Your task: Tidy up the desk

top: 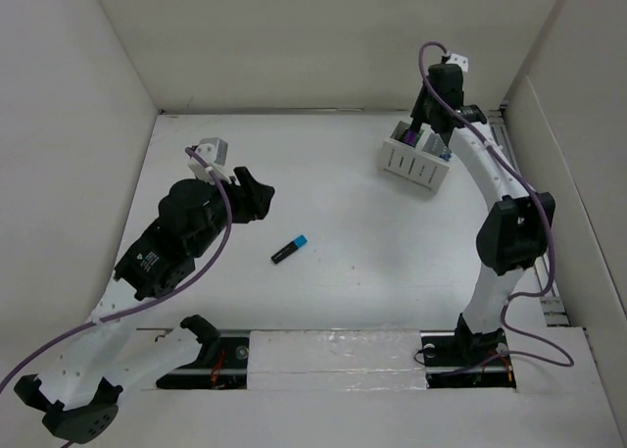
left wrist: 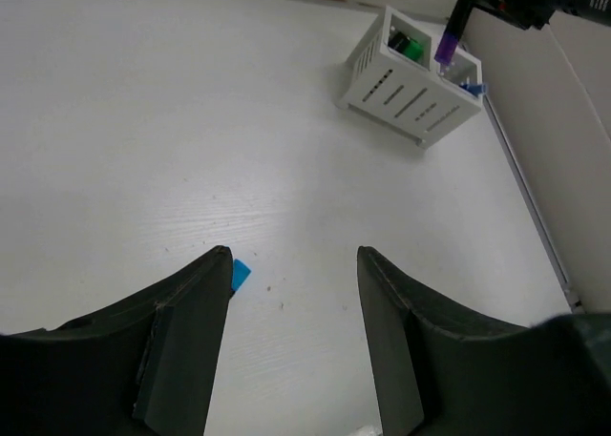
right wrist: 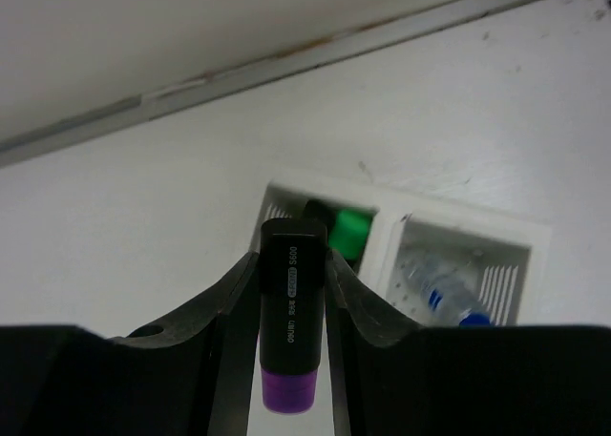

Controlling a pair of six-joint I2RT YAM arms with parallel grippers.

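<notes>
On the white desk [top: 343, 203], a black marker with a blue cap [top: 290, 249] lies near the middle. My left gripper [top: 253, 195] hovers to its left, open and empty. In the left wrist view only a sliver of the blue cap [left wrist: 240, 274] peeks past the left finger of this gripper [left wrist: 293, 255]. My right gripper [right wrist: 292, 264] is shut on a black highlighter with a purple cap [right wrist: 291, 302], cap pointing down. It hangs above the white slotted holder box [right wrist: 458, 224], over its left compartment, where a green-capped marker [right wrist: 348, 231] stands.
The holder box [top: 416, 159] sits at the back right of the desk. Its right compartment holds a small clear bottle with a blue cap [right wrist: 444, 298]. White walls enclose the desk on the left, back and right. A rail runs along the right edge [top: 549, 281].
</notes>
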